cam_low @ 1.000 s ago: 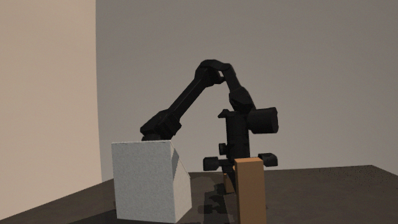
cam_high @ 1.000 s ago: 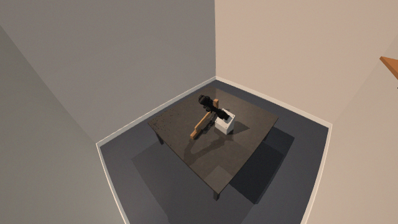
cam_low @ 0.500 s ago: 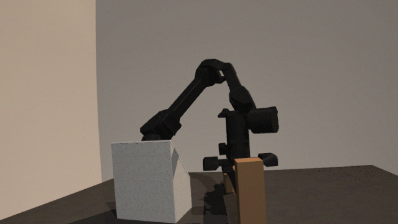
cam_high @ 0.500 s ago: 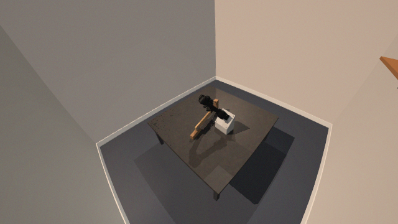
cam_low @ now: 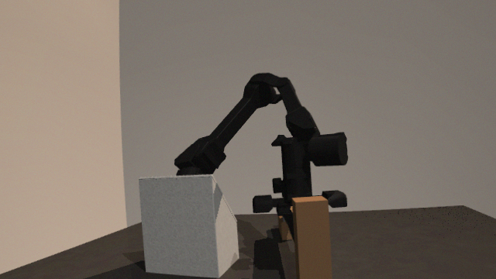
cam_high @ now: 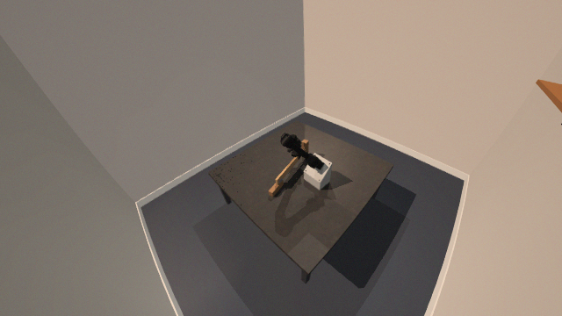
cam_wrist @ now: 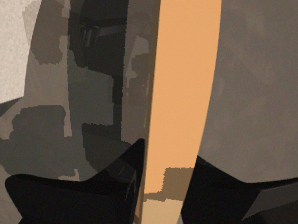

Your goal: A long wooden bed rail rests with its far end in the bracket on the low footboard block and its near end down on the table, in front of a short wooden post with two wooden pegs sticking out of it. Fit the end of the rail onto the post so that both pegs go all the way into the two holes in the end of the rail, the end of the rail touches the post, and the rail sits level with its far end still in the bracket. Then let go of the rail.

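Observation:
The long wooden rail (cam_high: 287, 169) (cam_wrist: 186, 90) runs from the low footboard block (cam_high: 273, 191) (cam_low: 284, 229) towards the short wooden post (cam_high: 306, 144) (cam_low: 313, 240). Its far end sits at the block's bracket. My gripper (cam_wrist: 169, 159) is shut on the rail near its post end, with one black finger on each side of it. In the exterior view the fingertips are mostly hidden behind the post. The arm hides the rail's near end in the top view, and the pegs and holes show in no view. I cannot tell whether the end touches the post or whether the rail is level.
The white block (cam_high: 317, 175) (cam_low: 180, 225) that bears the arm's base stands beside the rail on the dark table (cam_high: 351, 164) (cam_low: 407, 240). The arm reaches from it over the rail. Dark shadows of the arm and rail fall between the rail and the block.

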You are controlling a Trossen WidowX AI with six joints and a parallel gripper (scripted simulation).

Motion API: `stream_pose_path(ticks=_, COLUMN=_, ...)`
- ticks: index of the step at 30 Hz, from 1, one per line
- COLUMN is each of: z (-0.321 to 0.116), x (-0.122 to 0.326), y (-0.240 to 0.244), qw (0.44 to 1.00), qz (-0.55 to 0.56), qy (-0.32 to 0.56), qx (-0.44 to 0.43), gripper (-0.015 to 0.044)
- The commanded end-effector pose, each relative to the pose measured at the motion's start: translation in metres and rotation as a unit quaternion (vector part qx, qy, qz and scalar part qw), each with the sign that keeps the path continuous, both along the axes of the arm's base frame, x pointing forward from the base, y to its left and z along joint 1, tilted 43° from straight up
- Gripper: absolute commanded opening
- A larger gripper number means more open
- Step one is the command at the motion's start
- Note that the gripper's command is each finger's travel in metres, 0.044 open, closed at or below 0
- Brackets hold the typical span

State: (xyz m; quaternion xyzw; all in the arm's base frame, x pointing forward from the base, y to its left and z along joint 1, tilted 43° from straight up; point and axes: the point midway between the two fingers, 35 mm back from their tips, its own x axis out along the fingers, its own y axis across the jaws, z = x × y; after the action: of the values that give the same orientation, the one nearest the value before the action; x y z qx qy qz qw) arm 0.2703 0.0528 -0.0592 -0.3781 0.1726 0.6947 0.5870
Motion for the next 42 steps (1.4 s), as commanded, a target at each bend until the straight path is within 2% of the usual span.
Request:
stream_pose_path(ticks=1, z=-0.0025, x=0.0007, y=-0.0024, qw=1.0, qz=-0.001, qy=0.0, qx=-0.001, gripper=0.0)
stream_pose_path(ticks=42, z=-0.0104, x=0.0047, y=-0.0107, qw=1.0, qz=-0.001, qy=0.0, qx=-0.001, gripper=0.0)
